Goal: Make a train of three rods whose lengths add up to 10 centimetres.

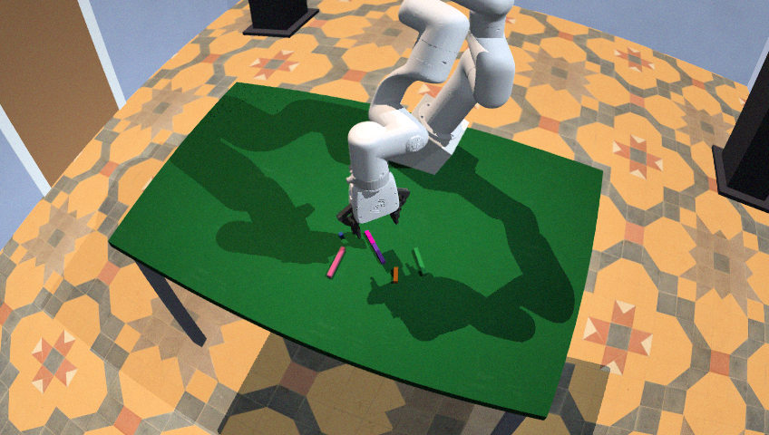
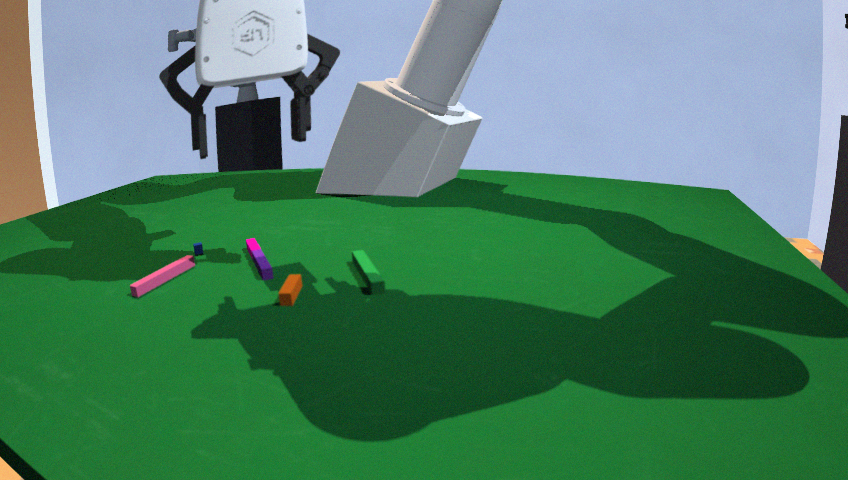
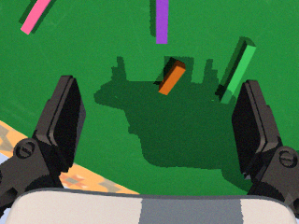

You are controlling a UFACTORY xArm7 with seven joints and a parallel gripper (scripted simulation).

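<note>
My gripper (image 1: 375,225) (image 2: 249,142) (image 3: 158,96) is open and empty, raised above the green table (image 1: 178,226) (image 2: 535,226). Below it two magenta rods (image 1: 369,236) (image 2: 252,244) and a purple rod (image 1: 378,252) (image 2: 262,264) (image 3: 163,13) lie flat end to end in one line. An orange rod (image 1: 395,274) (image 2: 290,289) (image 3: 172,78) lies just past the purple rod's end, turned at an angle and apart from it. A green rod (image 1: 418,258) (image 2: 367,270) (image 3: 238,69) lies to the right. A pink rod (image 1: 335,262) (image 2: 161,276) and a small blue rod (image 1: 341,235) (image 2: 198,248) lie to the left.
The arm's white base (image 1: 432,150) (image 2: 398,148) stands at the back of the table. The table's front edge (image 1: 334,352) is some way from the rods. Black pedestals (image 1: 275,15) (image 1: 747,156) stand on the tiled floor.
</note>
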